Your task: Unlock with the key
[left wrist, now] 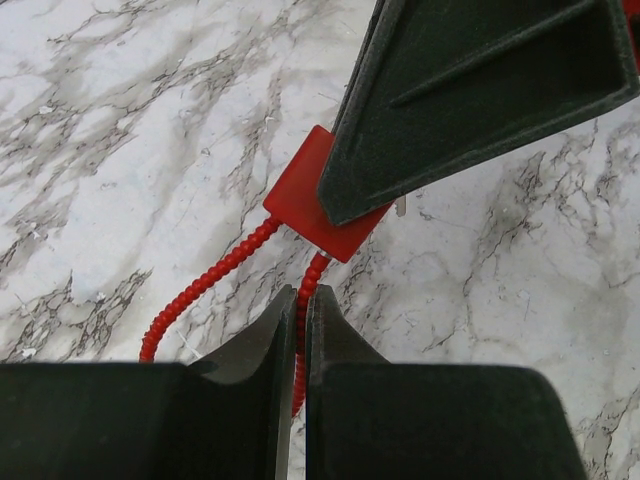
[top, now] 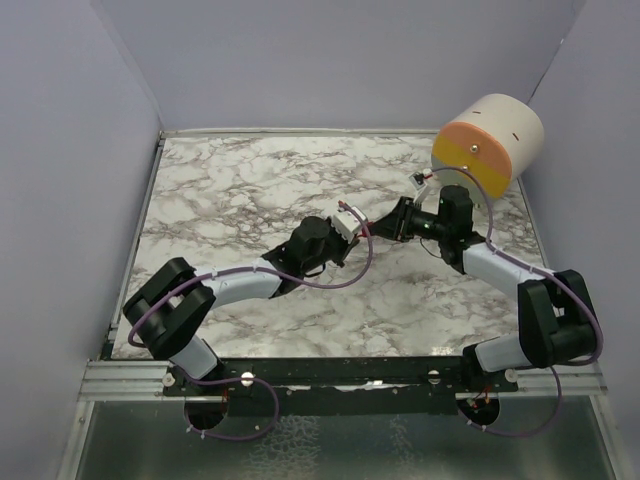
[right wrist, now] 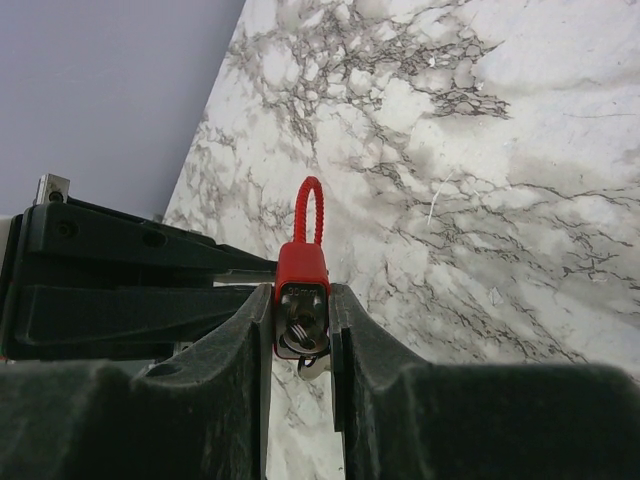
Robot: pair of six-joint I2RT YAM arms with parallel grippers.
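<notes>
A small red padlock point(right wrist: 301, 265) with a red cable shackle point(right wrist: 308, 205) is held above the marble table point(top: 230, 190) where the two arms meet. My right gripper point(right wrist: 301, 300) is shut on the lock's body. A metal key with a ring point(right wrist: 305, 338) sits at the lock's bottom face, between the fingers. My left gripper point(left wrist: 300, 297) is shut on the cable shackle point(left wrist: 200, 285) just below the lock body point(left wrist: 305, 200). In the top view the left gripper point(top: 360, 230) and the right gripper point(top: 395, 222) nearly touch, and the lock is hidden between them.
A large cylinder point(top: 487, 145) with an orange and yellow face lies on its side at the table's back right corner, just behind the right arm. Grey-blue walls point(top: 70, 150) close in the table on three sides.
</notes>
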